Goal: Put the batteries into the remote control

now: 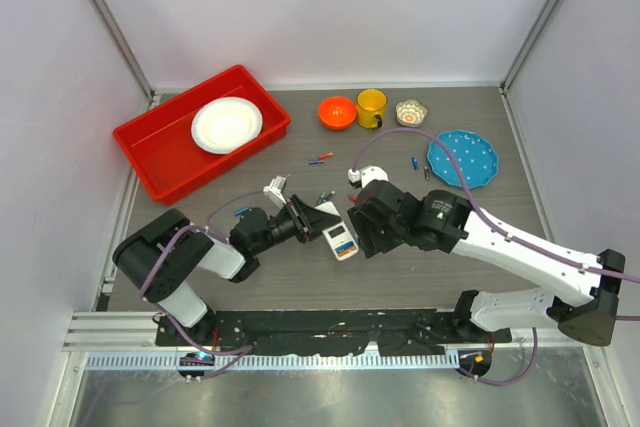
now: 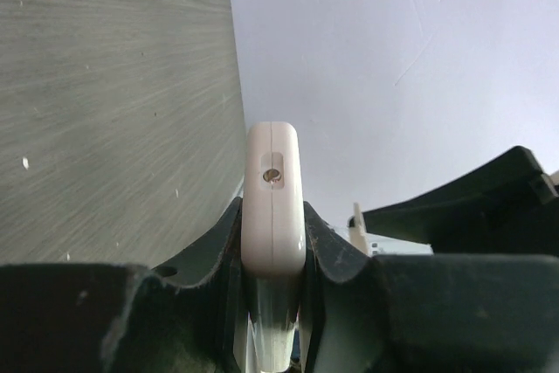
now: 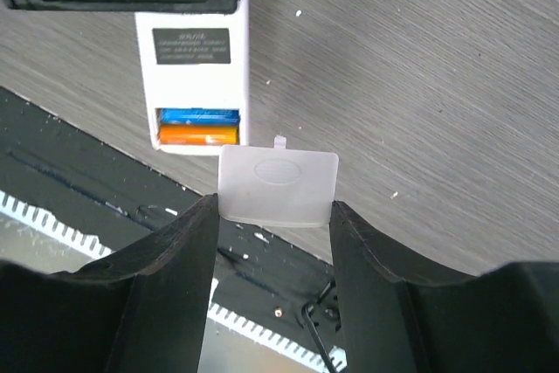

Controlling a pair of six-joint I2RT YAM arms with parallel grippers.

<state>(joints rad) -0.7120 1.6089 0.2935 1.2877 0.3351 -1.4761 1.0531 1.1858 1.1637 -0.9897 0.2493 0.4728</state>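
Note:
The white remote control (image 3: 192, 76) is held back up well above the table, its compartment open. A blue battery (image 3: 196, 116) and an orange battery (image 3: 196, 134) sit inside it. My left gripper (image 1: 303, 221) is shut on the remote's far end; the left wrist view shows the remote (image 2: 273, 207) edge-on, pinched in my left gripper (image 2: 273, 238). My right gripper (image 3: 273, 207) is shut on the white square cover piece (image 3: 278, 183), its tab next to the compartment's end. In the top view my right gripper (image 1: 362, 230) stands right of the remote (image 1: 340, 241).
Loose batteries lie on the table: a red-and-blue pair (image 1: 320, 158), a blue one (image 1: 243, 211), a green one (image 1: 325, 195), another blue one (image 1: 415, 162). At the back are a red bin (image 1: 160, 162) holding a white plate (image 1: 227, 124), an orange bowl (image 1: 337, 112), a yellow mug (image 1: 371, 107), a blue plate (image 1: 462, 158).

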